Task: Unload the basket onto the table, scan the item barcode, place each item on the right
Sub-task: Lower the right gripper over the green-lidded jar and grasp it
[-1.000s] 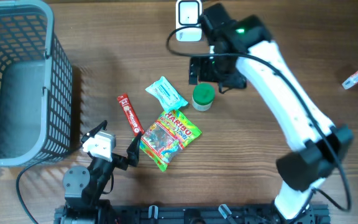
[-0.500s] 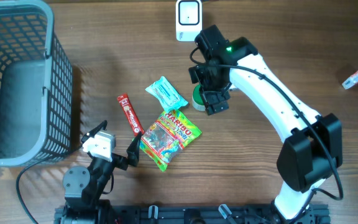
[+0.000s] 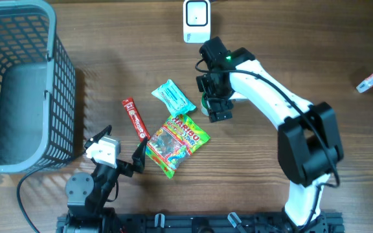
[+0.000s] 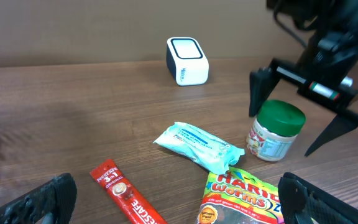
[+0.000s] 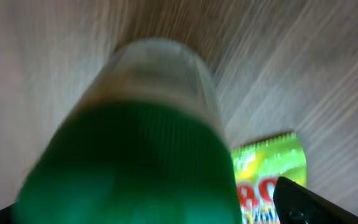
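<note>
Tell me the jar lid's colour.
Green; the lid shows best in the left wrist view.

Basket [image 3: 62, 97]: stood at far left.
Scanner [image 3: 195, 21]: sat at far edge.
Haribo bag [image 3: 177, 142]: lay central, red stick [image 3: 135, 119] just beside.
Right gripper [image 3: 213, 100]: hung over green jar [image 3: 203, 102].

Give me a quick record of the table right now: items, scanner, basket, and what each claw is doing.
Scanner: white barcode scanner, at the table's far edge
Right claw: right claw open, straddling the green-lidded jar, not gripping it
Left claw: left claw open, holding nothing
Loose items: Haribo gummy bag, light blue packet, Nescafe stick
Basket: grey basket, on the left side
</note>
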